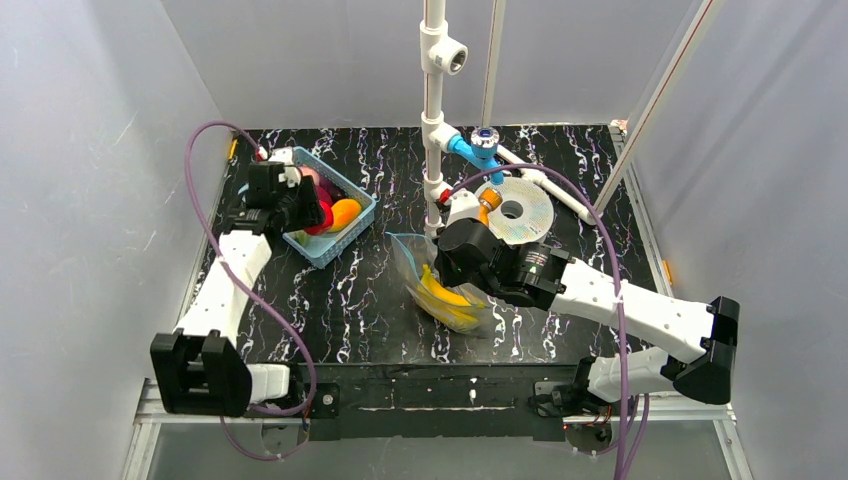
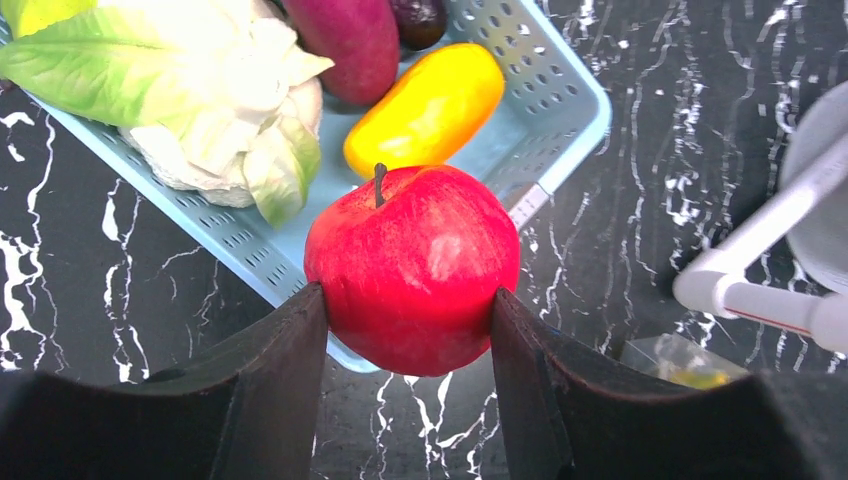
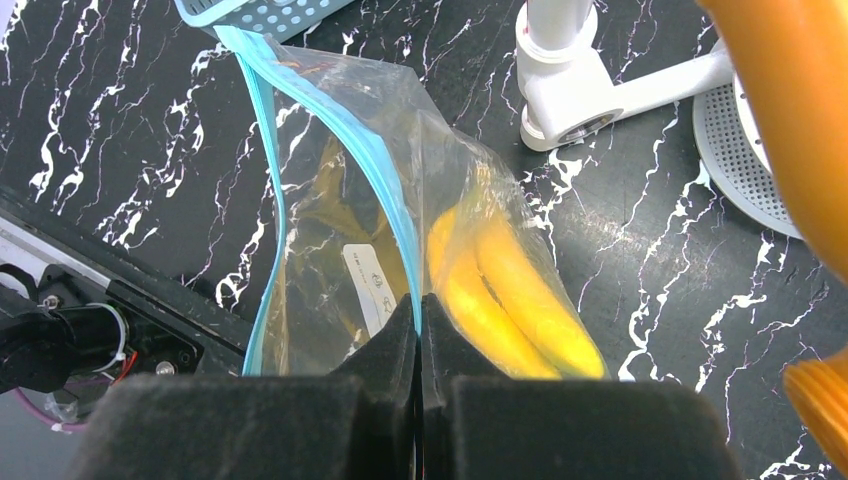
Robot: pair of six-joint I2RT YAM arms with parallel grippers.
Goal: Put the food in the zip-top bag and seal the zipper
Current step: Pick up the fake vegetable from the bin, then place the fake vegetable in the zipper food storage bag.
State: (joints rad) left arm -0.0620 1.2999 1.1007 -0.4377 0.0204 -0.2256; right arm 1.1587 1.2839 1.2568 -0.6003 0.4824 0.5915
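A red apple [image 2: 410,265] sits squeezed between the fingers of my left gripper [image 2: 406,292], over the near rim of the blue basket [image 2: 560,75]. In the basket lie a cauliflower [image 2: 220,110], a yellow fruit [image 2: 425,105] and a purple one [image 2: 350,40]. From above, the left gripper [image 1: 300,207] is at the basket [image 1: 345,243]. The zip-top bag [image 3: 320,230] lies mid-table with its mouth gaping and bananas [image 3: 510,290] inside. My right gripper [image 3: 420,300] is shut on the bag's teal zipper [image 3: 385,180] strip. From above, the right gripper [image 1: 455,262] covers part of the bag [image 1: 415,262].
A white pipe stand [image 1: 434,110] with a blue fitting [image 1: 478,148] rises behind the bag. A round perforated disc [image 1: 520,210] lies beside it. A purple cable loops over each arm. The table's front edge [image 1: 430,372] runs just below the bag.
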